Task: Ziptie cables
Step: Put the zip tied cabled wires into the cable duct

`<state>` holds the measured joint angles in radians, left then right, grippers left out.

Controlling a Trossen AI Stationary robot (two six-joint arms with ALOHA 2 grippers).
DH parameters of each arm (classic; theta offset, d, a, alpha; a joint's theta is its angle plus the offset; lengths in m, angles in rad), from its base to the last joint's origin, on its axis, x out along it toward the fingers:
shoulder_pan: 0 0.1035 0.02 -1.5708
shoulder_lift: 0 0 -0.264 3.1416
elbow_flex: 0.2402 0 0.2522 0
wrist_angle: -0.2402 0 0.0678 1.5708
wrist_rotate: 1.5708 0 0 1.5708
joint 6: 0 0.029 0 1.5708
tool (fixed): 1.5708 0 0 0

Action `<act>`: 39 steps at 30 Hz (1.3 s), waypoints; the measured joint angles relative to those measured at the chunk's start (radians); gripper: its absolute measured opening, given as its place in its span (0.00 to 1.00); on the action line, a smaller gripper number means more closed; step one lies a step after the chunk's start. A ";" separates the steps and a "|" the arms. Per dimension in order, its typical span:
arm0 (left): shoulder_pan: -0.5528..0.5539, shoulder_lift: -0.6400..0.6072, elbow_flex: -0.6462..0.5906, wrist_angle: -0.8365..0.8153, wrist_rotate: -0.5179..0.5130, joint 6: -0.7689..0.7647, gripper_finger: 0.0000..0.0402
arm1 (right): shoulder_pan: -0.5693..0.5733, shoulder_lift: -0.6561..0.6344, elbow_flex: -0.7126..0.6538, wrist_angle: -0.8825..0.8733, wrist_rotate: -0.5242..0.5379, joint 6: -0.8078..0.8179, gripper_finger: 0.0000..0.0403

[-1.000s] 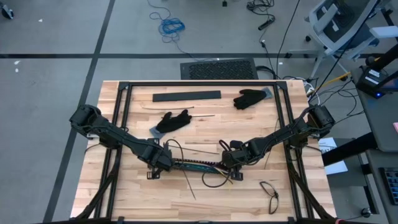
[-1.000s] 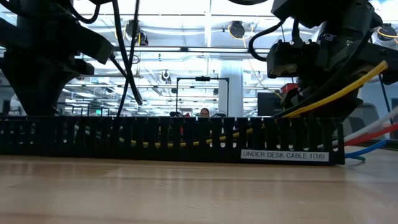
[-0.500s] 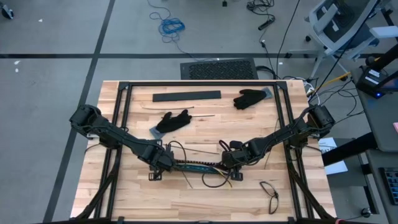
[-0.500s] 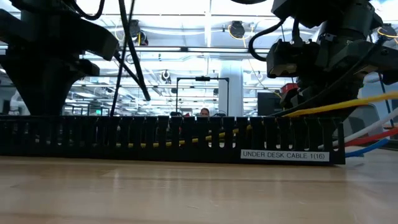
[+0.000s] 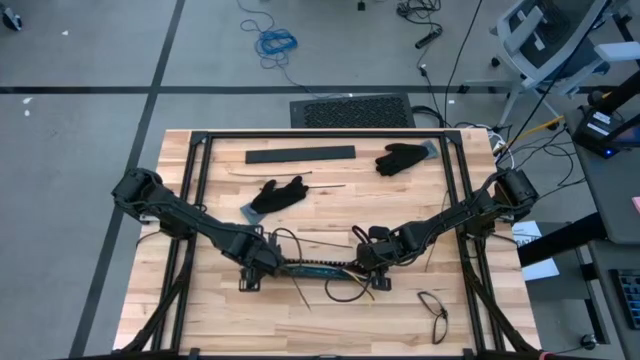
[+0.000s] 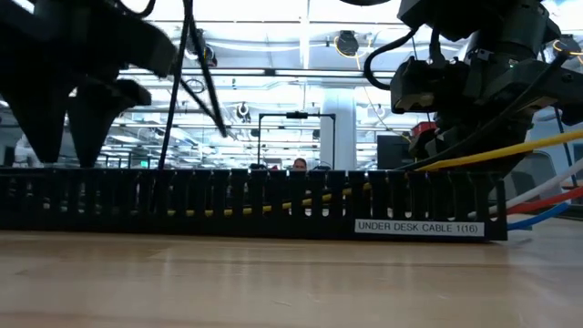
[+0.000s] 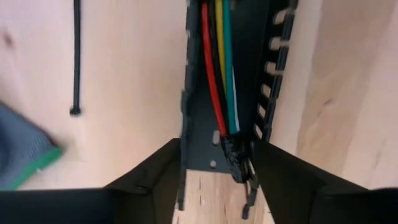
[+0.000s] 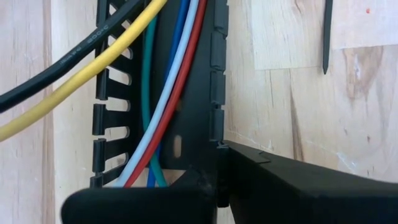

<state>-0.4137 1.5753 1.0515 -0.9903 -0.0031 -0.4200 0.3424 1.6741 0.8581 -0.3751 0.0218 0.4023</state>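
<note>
High view first: both arms meet low in the middle of the desk (image 5: 200,320), one at each end of the long black slotted tray (image 5: 315,268) lying flat on the wood. The left tool (image 5: 262,262) sits at the tray's left end and the right tool (image 5: 368,258) at its right end.

From the left wrist view, the left tool (image 7: 214,163) has its two fingers (image 7: 149,171) spread apart, one on each side of the tray (image 7: 200,134), straddling it without pinching anything. The cables (image 7: 219,74) (red, yellow, green, plus a pale one) run down inside the channel right between those fingers. A thin black zip tie (image 7: 76,56) lies loose on the wood off to the side, well apart from the tool.

Right wrist view: the right tool (image 8: 217,183) is clamped shut on the tray's side wall (image 8: 214,81), fingers pressed on the slotted edge. The cables (image 8: 168,99) (red, white, blue, green) lie in the channel just beside that grip, while a yellow one and a thick black one arc out over the far wall.

Low view shows the tray (image 6: 246,205) side-on with a label reading "UNDER DESK CABLE 1(16)" (image 6: 419,228), yellow wire visible through the slots.

Two black gloves (image 5: 278,195) and a flat black strip (image 5: 300,154) sit farther back on the desk.
</note>
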 joint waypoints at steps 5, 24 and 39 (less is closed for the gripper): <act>0.000 0.000 0.052 -0.011 -0.004 0.046 0.58 | 0.000 0.000 0.000 0.000 0.002 0.000 0.01; 0.087 0.000 0.143 -0.179 -0.165 0.210 0.60 | -0.036 -0.148 -0.001 -0.102 0.000 0.020 0.09; 0.128 0.000 0.140 -0.179 -0.181 0.254 0.60 | -0.095 -0.143 -0.001 -0.068 -0.013 0.162 0.41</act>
<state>-0.2853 1.5753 1.1919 -1.1690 -0.1840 -0.1663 0.2470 1.5306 0.8569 -0.4428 0.0091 0.5644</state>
